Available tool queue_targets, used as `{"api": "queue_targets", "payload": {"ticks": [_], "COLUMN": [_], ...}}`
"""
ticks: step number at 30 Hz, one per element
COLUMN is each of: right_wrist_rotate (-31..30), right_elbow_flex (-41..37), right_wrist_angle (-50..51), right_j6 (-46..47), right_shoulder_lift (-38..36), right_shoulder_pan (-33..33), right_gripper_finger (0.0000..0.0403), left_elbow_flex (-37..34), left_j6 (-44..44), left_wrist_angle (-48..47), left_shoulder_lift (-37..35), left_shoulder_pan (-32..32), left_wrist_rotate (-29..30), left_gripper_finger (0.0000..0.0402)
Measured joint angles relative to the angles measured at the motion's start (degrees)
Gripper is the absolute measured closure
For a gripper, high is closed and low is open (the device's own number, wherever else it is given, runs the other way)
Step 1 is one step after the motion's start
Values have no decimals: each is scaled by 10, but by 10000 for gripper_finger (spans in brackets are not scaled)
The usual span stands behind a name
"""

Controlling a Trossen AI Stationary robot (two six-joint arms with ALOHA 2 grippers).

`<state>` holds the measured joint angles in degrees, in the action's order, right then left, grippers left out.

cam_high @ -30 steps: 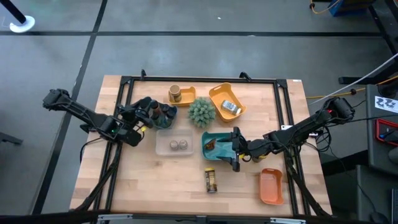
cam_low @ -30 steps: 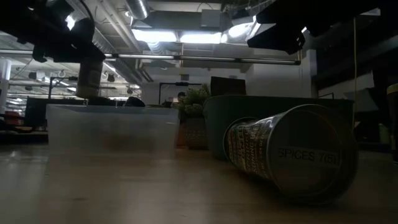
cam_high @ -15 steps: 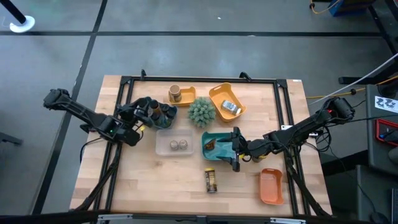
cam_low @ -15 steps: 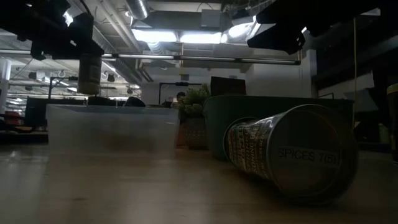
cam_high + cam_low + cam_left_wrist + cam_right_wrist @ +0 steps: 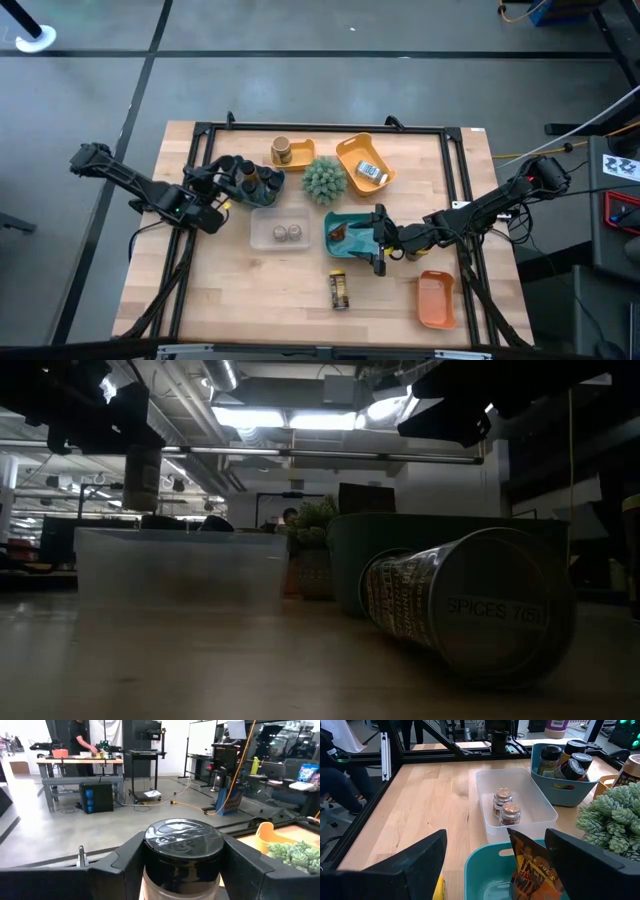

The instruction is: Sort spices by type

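1. Currently we have the left gripper clamped on a dark-capped jar; the left wrist view shows both fingers pressed against its sides, cap uppermost, jar upright. In the low view the jar hangs clear above the table, beyond the clear tray.
2. From above, that gripper sits at the near-left edge of the blue bin, which already holds other dark-capped jars. We judge the step in hand to be carrying this jar to its own kind.
3. Our right gripper hovers at the right side of the teal tray, fingers spread wide and holding nothing. The amber packet stands in that tray, directly between the fingers in the right wrist view.
4. Elsewhere: two small jars in the clear tray; a tan jar in the small yellow tray; a white-blue jar in the orange tray; one jar lying on its side on the bare table near the front edge, still unsorted; a second orange tray at front right.
5. Next move, in our judgement: shift the held jar over a free spot in the blue bin, lower it upright, then release. Neighbouring jars stand close, so the descent needs care.
6. After that, the fallen jar wants collecting.
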<state>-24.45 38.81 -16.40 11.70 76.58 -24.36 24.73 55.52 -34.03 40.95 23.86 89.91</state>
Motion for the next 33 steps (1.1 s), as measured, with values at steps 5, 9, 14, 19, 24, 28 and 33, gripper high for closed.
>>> {"api": "queue_targets", "payload": {"ticks": [5,9,14,19,24,28,33], "right_wrist_rotate": [0,0,0,0,0,0,0], "right_elbow_flex": [0,0,0,0,0,0,0], "right_wrist_angle": [0,0,0,0,1,1,1], "right_j6": [0,0,0,0,0,0,0], "right_shoulder_lift": [0,0,0,0,0,0,0], "right_shoulder_pan": [0,0,0,0,0,0,0], "right_gripper_finger": [68,68,68,68,68,68,68], "left_elbow_flex": [0,0,0,0,0,0,0], "left_j6": [24,70,80,134,208,227,269], "left_wrist_angle": [-52,-85,-98,-128,-165,-166,-164], "left_shoulder_lift": [9,8,24,46,65,90,135], "left_shoulder_pan": [0,-11,-32,-45,-52,-62,-80], "left_wrist_rotate": [-2,-10,-50,-59,-66,-74,-77], "left_gripper_finger": [207,207,207,206,206,206,206]}}
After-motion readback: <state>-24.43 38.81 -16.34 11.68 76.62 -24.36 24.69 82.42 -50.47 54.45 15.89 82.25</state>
